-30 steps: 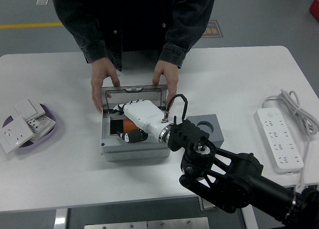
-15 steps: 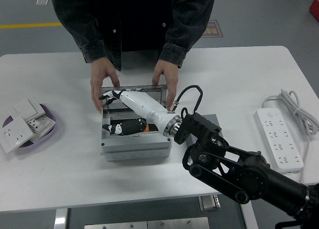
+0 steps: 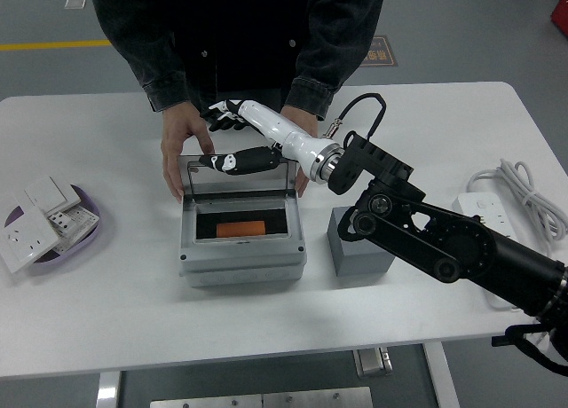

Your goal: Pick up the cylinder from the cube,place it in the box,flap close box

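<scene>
**Over the open box, my right robot hand at the lid**

Above the grey box (image 3: 241, 264), my right robot hand (image 3: 238, 140) reaches in from the right on its black arm, the white shell of the hand stretched out over the box's far side. My fingers (image 3: 232, 162) are loosely extended and grip nothing — the dark thumb lies along the top edge of the clear lid (image 3: 235, 177), which stands upright at the back of the box. Whether the thumb actually touches the lid edge I cannot tell.

Inside the box, on its dark floor, lies the orange cylinder (image 3: 241, 228) on its side, well clear of my hand.

Just right of the box sits the grey cube (image 3: 359, 250), partly hidden behind my forearm.

At the far side of the desk (image 3: 133, 319) a person in a dark jacket stands with both hands down at the box — one hand (image 3: 184, 151) against the lid's left edge, the other hand (image 3: 300, 151) mostly hidden behind my wrist at the lid's right edge.

To the left on the desk a purple dish (image 3: 89, 231) carries white wall switches (image 3: 40, 217); to the right lies a white power strip (image 3: 497, 248) with its coiled cord.
</scene>
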Robot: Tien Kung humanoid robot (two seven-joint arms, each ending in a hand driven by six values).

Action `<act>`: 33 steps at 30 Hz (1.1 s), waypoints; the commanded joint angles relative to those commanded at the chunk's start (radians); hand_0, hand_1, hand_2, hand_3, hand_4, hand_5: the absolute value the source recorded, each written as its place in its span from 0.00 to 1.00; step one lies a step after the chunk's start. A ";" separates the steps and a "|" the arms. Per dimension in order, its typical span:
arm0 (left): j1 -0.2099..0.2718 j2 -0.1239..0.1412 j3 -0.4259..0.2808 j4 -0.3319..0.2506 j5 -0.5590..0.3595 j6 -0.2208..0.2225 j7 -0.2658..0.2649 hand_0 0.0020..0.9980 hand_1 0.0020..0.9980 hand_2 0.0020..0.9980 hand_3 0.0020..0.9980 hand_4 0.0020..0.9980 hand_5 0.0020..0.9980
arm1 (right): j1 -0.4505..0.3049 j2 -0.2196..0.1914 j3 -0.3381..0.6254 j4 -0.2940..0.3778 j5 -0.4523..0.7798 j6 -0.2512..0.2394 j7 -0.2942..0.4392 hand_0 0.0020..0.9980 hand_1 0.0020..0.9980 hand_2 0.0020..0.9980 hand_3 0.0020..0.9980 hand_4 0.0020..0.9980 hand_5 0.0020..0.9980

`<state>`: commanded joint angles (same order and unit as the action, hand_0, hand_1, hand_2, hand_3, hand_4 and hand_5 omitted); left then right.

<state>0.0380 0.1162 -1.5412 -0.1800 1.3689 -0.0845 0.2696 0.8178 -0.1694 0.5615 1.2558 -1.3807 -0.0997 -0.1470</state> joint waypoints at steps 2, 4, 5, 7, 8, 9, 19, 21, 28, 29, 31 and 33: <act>-0.001 0.001 0.000 0.000 0.001 0.000 0.000 0.64 0.66 0.59 0.65 0.72 0.29 | 0.018 -0.007 -0.027 -0.042 0.010 0.006 -0.003 0.75 0.66 0.70 0.78 0.81 0.35; -0.002 0.001 0.003 0.000 -0.001 -0.001 -0.001 0.64 0.66 0.59 0.65 0.72 0.29 | 0.029 -0.018 -0.046 -0.056 0.004 0.011 -0.011 0.73 0.65 0.69 0.77 0.79 0.35; -0.002 0.001 0.004 0.000 -0.002 -0.001 -0.001 0.64 0.66 0.59 0.65 0.72 0.29 | 0.033 -0.025 -0.054 -0.052 -0.004 0.014 -0.017 0.73 0.65 0.69 0.77 0.79 0.35; -0.001 0.002 0.006 0.000 -0.004 -0.001 -0.001 0.64 0.66 0.59 0.65 0.72 0.29 | 0.038 -0.040 -0.066 -0.031 -0.025 0.018 -0.030 0.73 0.65 0.69 0.77 0.79 0.35; 0.000 0.002 0.005 0.000 -0.004 0.000 -0.001 0.64 0.66 0.59 0.65 0.72 0.29 | 0.040 -0.047 -0.072 -0.016 -0.037 0.020 -0.036 0.73 0.65 0.69 0.77 0.79 0.35; 0.001 0.003 0.005 0.000 -0.005 0.000 -0.001 0.64 0.66 0.59 0.65 0.72 0.29 | 0.042 -0.056 -0.079 0.004 -0.053 0.023 -0.044 0.73 0.65 0.69 0.77 0.79 0.35; 0.004 0.006 0.013 0.000 -0.014 0.000 -0.008 0.64 0.66 0.59 0.65 0.72 0.29 | 0.053 -0.122 -0.150 0.169 -0.128 0.033 -0.090 0.71 0.65 0.69 0.77 0.78 0.34; 0.004 0.006 0.017 0.000 -0.019 0.000 -0.010 0.64 0.66 0.59 0.65 0.72 0.29 | 0.051 -0.134 -0.166 0.186 -0.121 0.032 -0.090 0.71 0.65 0.69 0.77 0.78 0.34; 0.008 0.007 0.031 0.000 -0.034 0.000 -0.018 0.64 0.67 0.59 0.65 0.72 0.29 | 0.028 -0.174 -0.183 0.258 -0.109 0.016 -0.098 0.66 0.64 0.69 0.77 0.77 0.34; 0.009 0.007 0.038 0.000 -0.040 -0.001 -0.022 0.64 0.67 0.59 0.65 0.72 0.29 | 0.020 -0.178 -0.190 0.268 -0.096 0.009 -0.095 0.66 0.64 0.69 0.77 0.77 0.34; 0.010 0.008 0.046 0.000 -0.049 -0.001 -0.027 0.64 0.67 0.59 0.65 0.72 0.29 | 0.004 -0.180 -0.206 0.277 -0.062 -0.004 -0.086 0.66 0.64 0.69 0.77 0.77 0.34; 0.009 0.007 0.052 0.000 -0.054 -0.002 -0.030 0.64 0.67 0.59 0.65 0.72 0.29 | -0.015 -0.176 -0.226 0.270 -0.021 -0.017 -0.070 0.66 0.64 0.69 0.77 0.77 0.34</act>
<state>0.0469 0.1232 -1.4891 -0.1800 1.3148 -0.0864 0.2395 0.8025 -0.3455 0.3358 1.5263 -1.4021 -0.1170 -0.2172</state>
